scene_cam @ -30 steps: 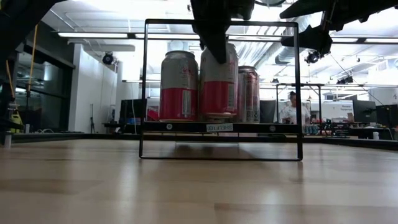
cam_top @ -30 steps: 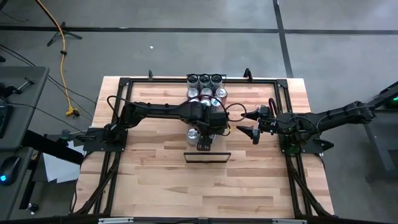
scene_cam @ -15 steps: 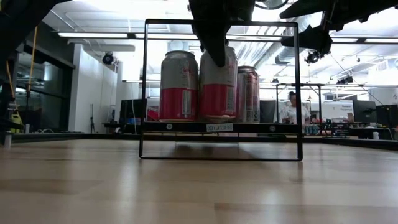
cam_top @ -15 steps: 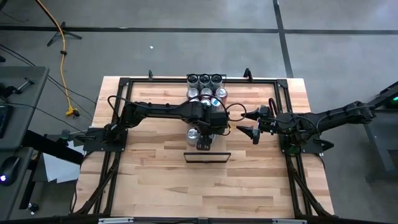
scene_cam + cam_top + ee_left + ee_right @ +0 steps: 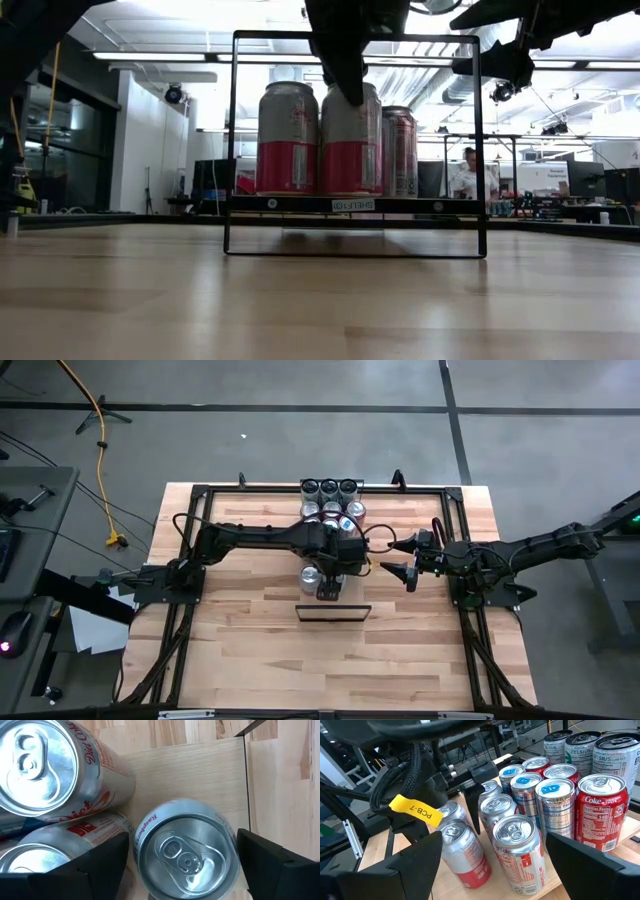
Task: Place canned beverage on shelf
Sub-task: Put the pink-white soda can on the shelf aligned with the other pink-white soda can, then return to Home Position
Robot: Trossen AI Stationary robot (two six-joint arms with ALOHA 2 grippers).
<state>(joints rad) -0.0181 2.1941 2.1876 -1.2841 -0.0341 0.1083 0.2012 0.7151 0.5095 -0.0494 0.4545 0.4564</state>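
Note:
The shelf is a pale wood panel in a black frame near the table's middle. Many cans stand on it. The silver and red one stands upright on its base between two others. My left gripper points down over that can, open, with one finger on each side of its top and a narrow gap at each. My right gripper hovers open over the table's right part, with nothing between its fingers.
A cluster of upright cans stands on the shelf, toward its back. A Diet Coke can stands close beside the left fingers. Black rail frames run along both sides of the wooden tabletop. A person sits far behind in the room.
The can between my left fingers has dropped a little. A second ago its base hung slightly above the shelf board, and now it stands level on it. My left gripper has stayed in place over it.

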